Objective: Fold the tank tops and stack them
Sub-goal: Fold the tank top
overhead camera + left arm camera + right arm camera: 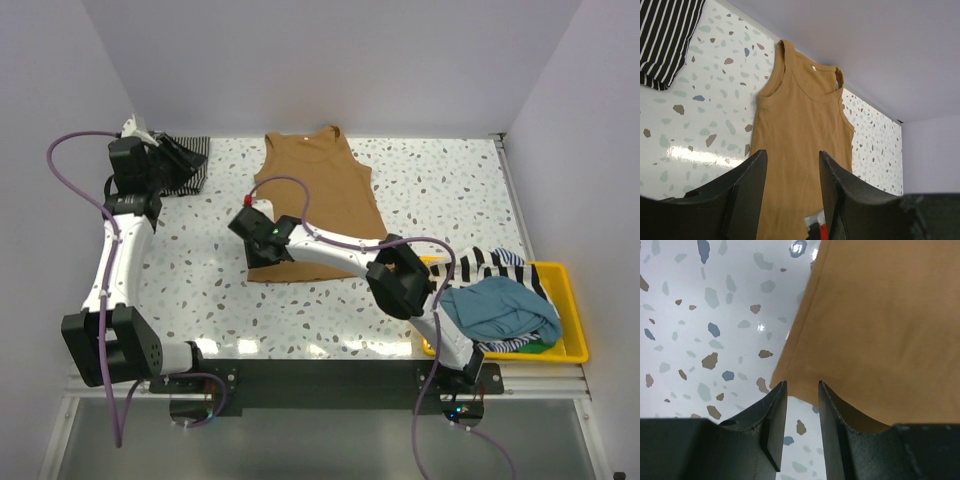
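Observation:
The plain tan-brown tank top [320,195] lies flat in the middle of the table, neck toward the back; it also shows in the left wrist view [800,125]. The thin-striped tank top [192,163] lies folded at the back left and shows in the left wrist view [667,35]. My left gripper [165,165] [792,152] is open and empty, held beside the striped top and facing the tan one. My right gripper [258,268] [802,383] is open at the tan top's near-left hem corner [785,377], fingertips at the hem edge.
A yellow bin [570,300] at the right near edge holds a teal top [500,310] and a broad-striped top [492,262]. White walls close the back and both sides. The right arm [340,255] lies across the tan top's lower part.

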Controlling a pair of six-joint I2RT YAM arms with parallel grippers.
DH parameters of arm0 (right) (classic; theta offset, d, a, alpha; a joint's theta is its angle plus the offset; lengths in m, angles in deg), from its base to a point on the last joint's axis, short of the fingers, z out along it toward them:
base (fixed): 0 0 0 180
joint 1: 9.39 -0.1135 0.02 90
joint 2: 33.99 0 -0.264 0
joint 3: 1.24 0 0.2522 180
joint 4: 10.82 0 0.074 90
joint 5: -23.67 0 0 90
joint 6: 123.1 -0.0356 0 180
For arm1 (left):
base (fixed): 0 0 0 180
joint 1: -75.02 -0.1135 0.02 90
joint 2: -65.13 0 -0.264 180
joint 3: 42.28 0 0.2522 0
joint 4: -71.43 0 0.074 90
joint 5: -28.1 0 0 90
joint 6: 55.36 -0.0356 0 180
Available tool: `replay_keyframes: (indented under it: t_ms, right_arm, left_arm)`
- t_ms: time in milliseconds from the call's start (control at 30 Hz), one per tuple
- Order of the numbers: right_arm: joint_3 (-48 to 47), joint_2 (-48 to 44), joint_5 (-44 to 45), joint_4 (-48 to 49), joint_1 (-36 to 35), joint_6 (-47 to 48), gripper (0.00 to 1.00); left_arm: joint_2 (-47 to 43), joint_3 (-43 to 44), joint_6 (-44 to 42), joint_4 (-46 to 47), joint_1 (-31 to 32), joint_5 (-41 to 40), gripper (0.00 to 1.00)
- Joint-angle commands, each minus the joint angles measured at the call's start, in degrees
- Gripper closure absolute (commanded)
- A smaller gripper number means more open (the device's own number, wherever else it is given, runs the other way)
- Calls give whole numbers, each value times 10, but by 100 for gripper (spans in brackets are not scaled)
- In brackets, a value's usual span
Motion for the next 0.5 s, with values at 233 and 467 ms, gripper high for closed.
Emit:
replay_keyframes:
  t_ms: [233,467]
  right_arm:
    - [-102,63,58,-70,-28,-33,64]
    - [-138,86,83,-90,-46,-32,63]
  left_arm:
    - [15,19,1,2,-4,18,50]
    - [21,2,4,20,-4,30,50]
